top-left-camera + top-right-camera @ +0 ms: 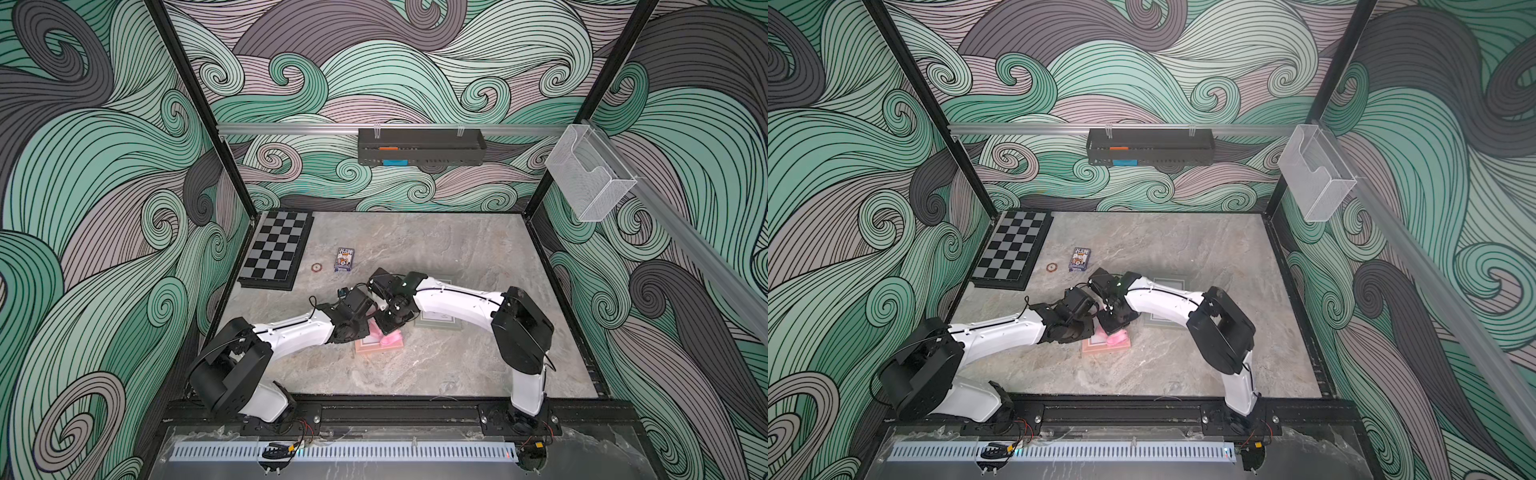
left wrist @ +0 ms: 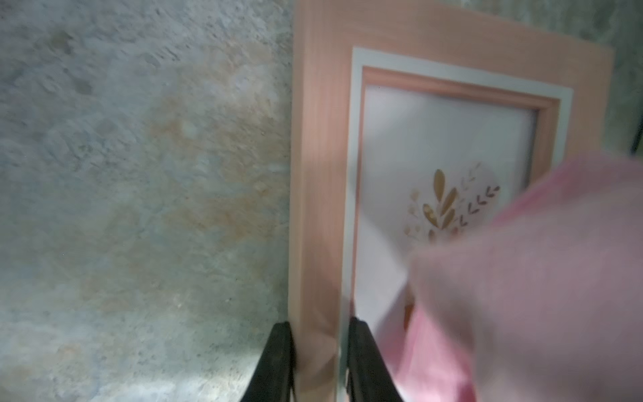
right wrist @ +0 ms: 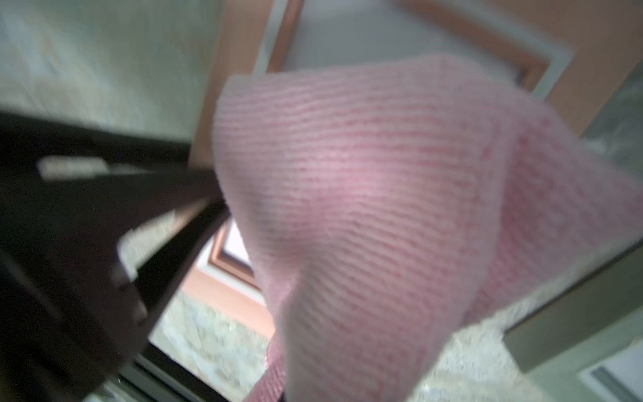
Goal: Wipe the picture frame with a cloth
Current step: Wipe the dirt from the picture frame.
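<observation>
My left gripper [image 2: 320, 351] is clamped on one side bar of the picture frame [image 2: 313, 174], and my right gripper [image 1: 392, 326] is squeezed shut on the cloth [image 3: 365, 209]. If I push too hard, the frame could slip from that small pinch and slide on the table [image 1: 415, 374]. The frame lies flat near the table's middle, partly under the cloth. It is pink, with a white border and little gold leaves.

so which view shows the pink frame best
Left wrist: the pink frame shows its white mat and leaf print up close. Right wrist is mostly cloth; both top views show the frame small under the arms.
</observation>
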Controlling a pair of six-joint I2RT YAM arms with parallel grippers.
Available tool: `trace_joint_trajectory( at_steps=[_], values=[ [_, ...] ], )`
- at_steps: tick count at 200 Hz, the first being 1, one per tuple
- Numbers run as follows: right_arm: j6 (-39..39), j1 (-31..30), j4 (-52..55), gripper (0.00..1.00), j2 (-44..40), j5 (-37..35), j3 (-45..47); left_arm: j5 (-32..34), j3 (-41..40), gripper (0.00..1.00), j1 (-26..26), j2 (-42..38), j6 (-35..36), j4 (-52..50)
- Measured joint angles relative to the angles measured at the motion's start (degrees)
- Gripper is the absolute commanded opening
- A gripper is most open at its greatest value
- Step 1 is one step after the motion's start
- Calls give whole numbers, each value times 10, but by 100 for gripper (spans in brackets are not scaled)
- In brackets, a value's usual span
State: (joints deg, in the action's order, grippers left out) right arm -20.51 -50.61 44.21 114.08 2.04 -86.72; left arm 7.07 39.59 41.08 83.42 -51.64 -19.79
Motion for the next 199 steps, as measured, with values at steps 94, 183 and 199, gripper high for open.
trace_joint_trajectory(
  at_steps=[94, 183, 199],
  values=[
    [-20, -23, -76, 0, -59, 80, 120, 7, 18, 6, 4, 23, -11, 0],
    [-27, 20, -118, 0, -9, 85, 102, 21, 30, 5, 6, 35, -14, 1],
    [-32, 5, -134, 0, -55, 85, 156, 24, 35, 6, 5, 39, -13, -3]
  ],
)
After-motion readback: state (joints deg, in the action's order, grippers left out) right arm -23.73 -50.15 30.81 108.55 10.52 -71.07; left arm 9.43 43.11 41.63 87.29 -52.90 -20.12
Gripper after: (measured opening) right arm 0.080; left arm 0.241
